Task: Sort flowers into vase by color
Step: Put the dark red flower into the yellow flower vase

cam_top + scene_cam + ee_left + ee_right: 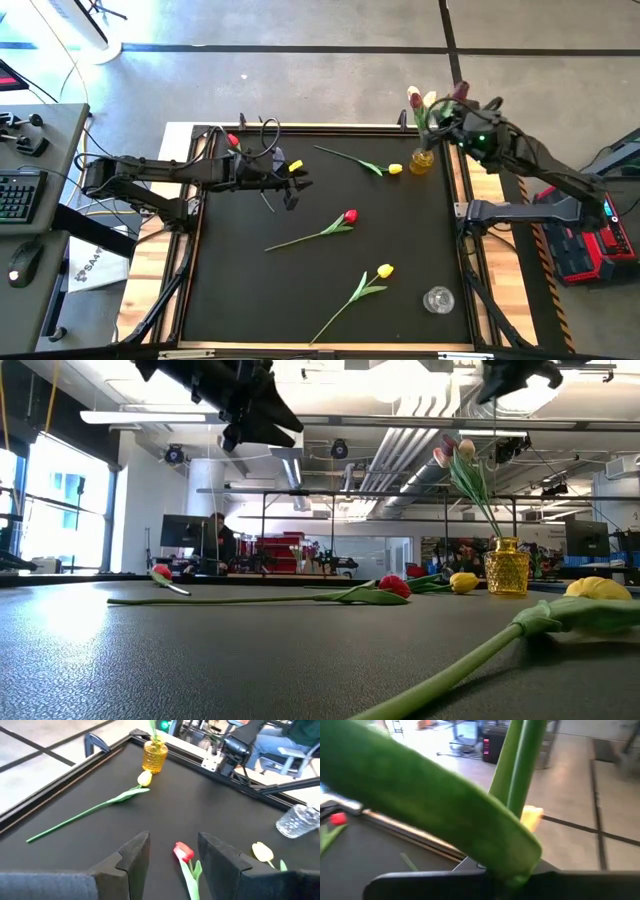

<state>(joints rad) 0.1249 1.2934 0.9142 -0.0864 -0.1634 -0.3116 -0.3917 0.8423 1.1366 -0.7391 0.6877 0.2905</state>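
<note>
An amber vase (422,160) stands near the table's far right corner with three tulips (430,100) in it, cream, pink and dark red. My right gripper (446,120) is up among their stems; a green stem (515,770) and leaf fill its wrist view. On the black mat lie a yellow tulip (394,168) beside the vase, a red tulip (349,215) in the middle, a second yellow tulip (385,270) nearer, and a red one (233,140) by the far left corner. My left gripper (175,857) hovers open, high above the mat, to the left of and behind the middle red tulip's head (183,851).
A clear glass vase (437,299) stands near the table's near right corner. A raised frame (300,128) rims the black mat. A desk with a keyboard (15,195) sits off the left side. Bare mat lies to the near left.
</note>
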